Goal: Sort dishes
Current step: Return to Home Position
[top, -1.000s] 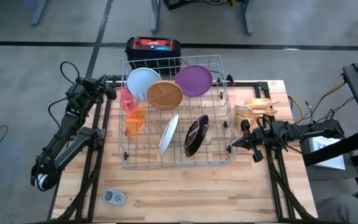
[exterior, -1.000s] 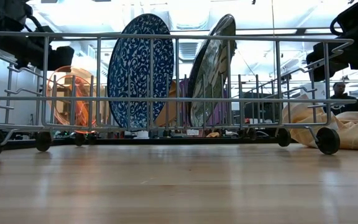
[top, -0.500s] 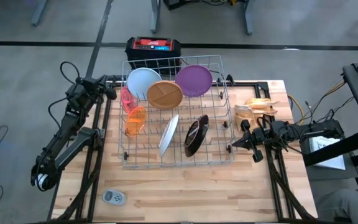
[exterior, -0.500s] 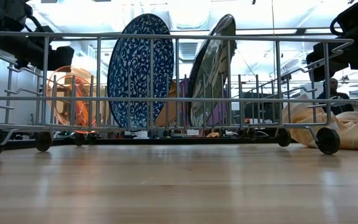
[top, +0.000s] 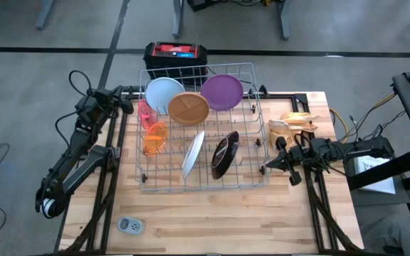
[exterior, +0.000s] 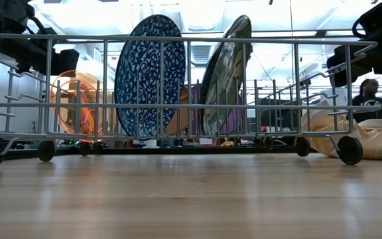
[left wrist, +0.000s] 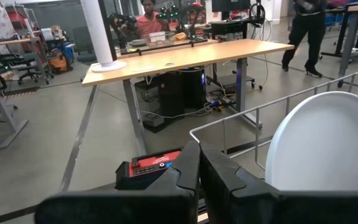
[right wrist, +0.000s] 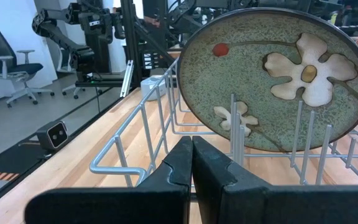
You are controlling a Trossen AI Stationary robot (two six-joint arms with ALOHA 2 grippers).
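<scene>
Left hand (top: 124,104) sits closed at the rack's (top: 199,186) far-left corner, my right hand (top: 267,166) closed just beside its right side.

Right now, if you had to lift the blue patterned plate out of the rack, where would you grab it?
Probably its top rim, from straight above: the blue patterned plate stands on edge in the wire rack, its upper edge clear above the top wire.

The left arm (top: 77,153) lay folded along the left edge of the table (top: 212,213). The left gripper (top: 124,105) sat at the far left corner, fingers (left wrist: 188,167) pressed together. The right arm (top: 347,151) lay at the right edge. The right gripper (top: 270,165) pointed inward, fingers (right wrist: 180,163) likewise together.
</scene>
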